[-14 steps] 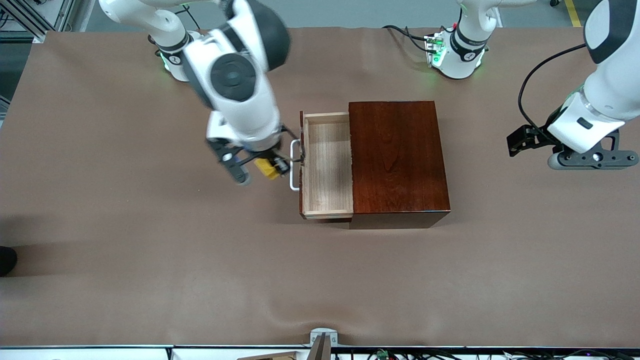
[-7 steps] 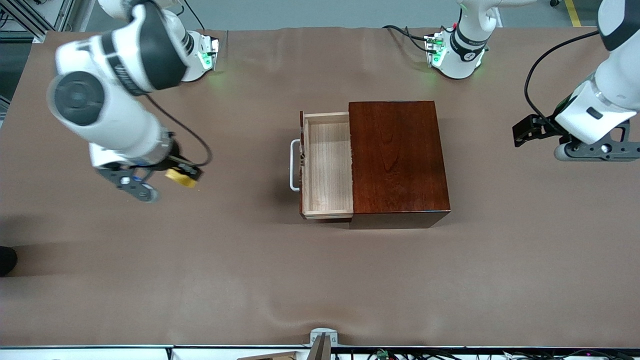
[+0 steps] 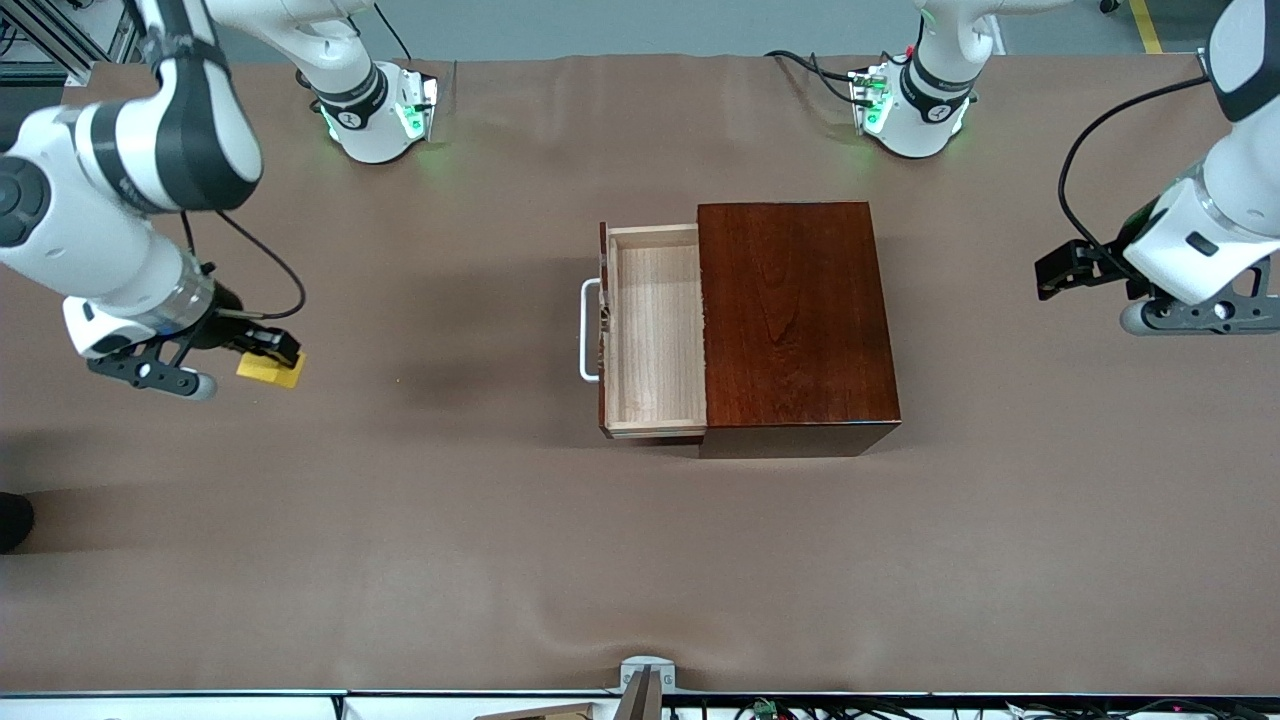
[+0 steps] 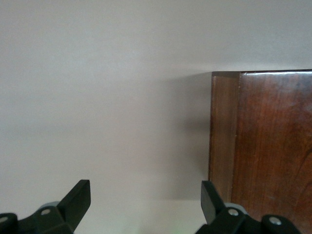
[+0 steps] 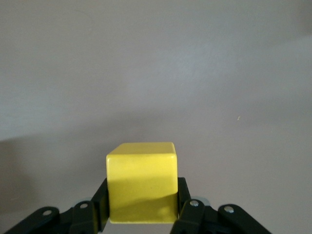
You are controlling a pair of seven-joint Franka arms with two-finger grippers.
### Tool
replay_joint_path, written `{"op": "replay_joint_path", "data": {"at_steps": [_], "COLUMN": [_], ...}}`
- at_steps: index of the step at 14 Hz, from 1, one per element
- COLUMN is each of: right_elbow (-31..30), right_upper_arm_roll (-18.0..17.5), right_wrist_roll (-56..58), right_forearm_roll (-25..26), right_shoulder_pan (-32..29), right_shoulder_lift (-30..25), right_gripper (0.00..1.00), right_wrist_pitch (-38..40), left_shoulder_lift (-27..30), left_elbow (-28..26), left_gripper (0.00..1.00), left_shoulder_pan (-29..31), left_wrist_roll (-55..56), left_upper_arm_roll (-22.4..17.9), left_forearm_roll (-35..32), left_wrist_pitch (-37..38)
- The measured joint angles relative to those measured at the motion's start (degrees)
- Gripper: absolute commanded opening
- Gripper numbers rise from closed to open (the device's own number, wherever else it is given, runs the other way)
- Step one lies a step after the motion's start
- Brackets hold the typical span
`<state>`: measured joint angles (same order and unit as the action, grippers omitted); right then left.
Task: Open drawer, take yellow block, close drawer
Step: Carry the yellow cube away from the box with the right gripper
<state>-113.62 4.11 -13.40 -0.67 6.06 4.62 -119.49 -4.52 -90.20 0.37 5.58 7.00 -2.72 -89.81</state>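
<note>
I see the right claw [image 3: 262, 358] at the left edge of the front frame, clamped on the block [image 3: 270, 371] — the yellow cube sits squeezed between both fingers [image 5: 187, 207] over bare table [image 3: 420, 540]. The drawer [image 3: 655, 330] stands pulled out of the box [image 3: 795, 320] at frame centre, its white handle [image 3: 588, 330] pointing toward the right arm's end, its tray showing only wood. My left claw [image 3: 1195, 310] waits at the right edge of the frame, fingers [image 4: 78, 200] spread wide — holding nothing, with a corner of the box in its wrist view.
</note>
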Motion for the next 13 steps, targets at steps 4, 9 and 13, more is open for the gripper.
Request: {"op": "replay_joint_path", "data": {"at_steps": [4,9,13], "right_elbow": [-8.7,-10.1,-10.0], "right_upper_arm_roll": [0.0,-0.1,-0.3], "right_wrist_roll": [10.5,18.3,20.6], "right_forearm_roll": [0.0,-0.1,-0.1], "right_shoulder_pan": [-5.5,-9.8,-10.5], "right_shoulder_lift": [1.7,12.4,16.5], "right_gripper": [0.22,0.23,0.30], "right_wrist_pitch": [-13.4,-23.8,-25.6], "left_shoulder_lift": [-0.1,1.7,4.1], "left_elbow": [0.0,0.0,-1.1], "left_gripper": [1.00,1.00,1.00], "left_shoulder_pan": [0.3,0.2,-0.8], "left_wrist_roll": [0.0,-0.4,-0.4], "left_upper_arm_roll": [0.0,-2.4,-2.6], "left_forearm_roll": [0.1,0.1,1.1], "left_wrist_pitch": [0.0,0.0,-0.5]}}
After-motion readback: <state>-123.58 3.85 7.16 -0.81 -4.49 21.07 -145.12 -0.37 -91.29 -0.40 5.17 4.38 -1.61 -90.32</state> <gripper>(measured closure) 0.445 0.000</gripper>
